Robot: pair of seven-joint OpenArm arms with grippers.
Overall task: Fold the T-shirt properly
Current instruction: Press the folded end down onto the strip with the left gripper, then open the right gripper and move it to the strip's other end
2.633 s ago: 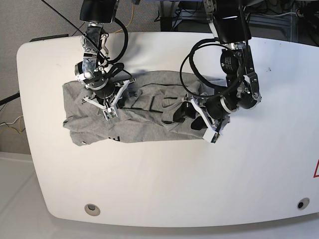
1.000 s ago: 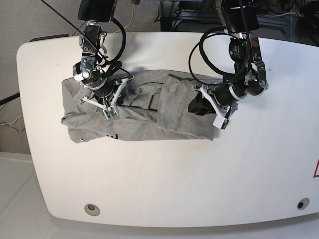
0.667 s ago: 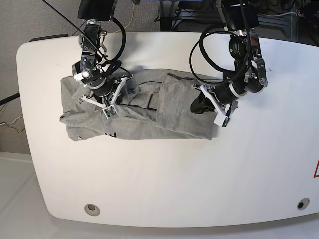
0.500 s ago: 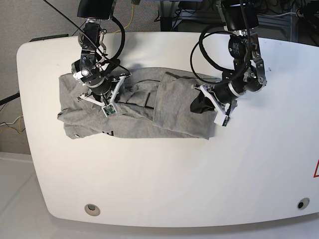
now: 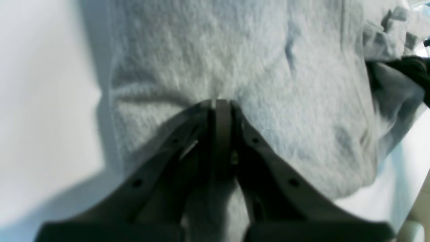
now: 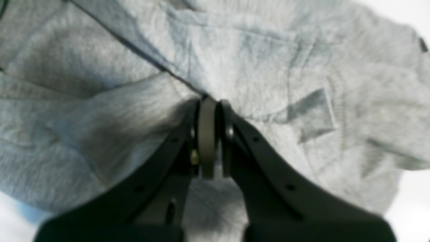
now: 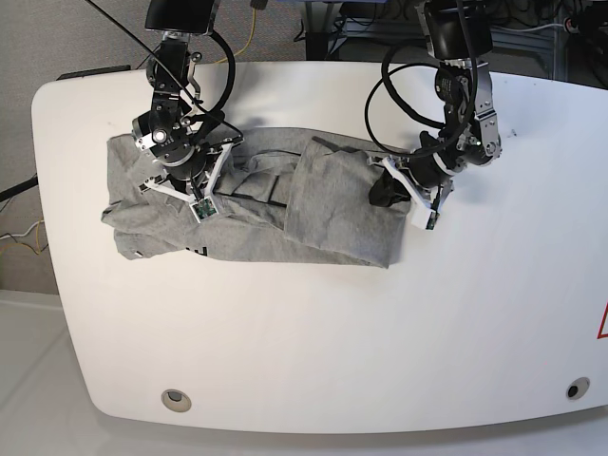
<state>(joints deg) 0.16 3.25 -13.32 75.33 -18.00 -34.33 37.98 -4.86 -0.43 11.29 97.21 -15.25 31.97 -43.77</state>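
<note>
1. T-shirt (image 7: 237, 214), grey and rumpled, lies across the far half of the white table (image 7: 313, 351), its right part folded into a flap.
2. Nothing else sits on the tabletop; my own arms and cables cover parts of the cloth.
3. My left gripper (image 5: 221, 102) is pinched tight on a fold of fabric.
4. My right gripper (image 6: 211, 101) is clamped on a ridge of cloth.
5. Compared with a moment ago, the whole shirt has slid slightly toward my right.
</note>
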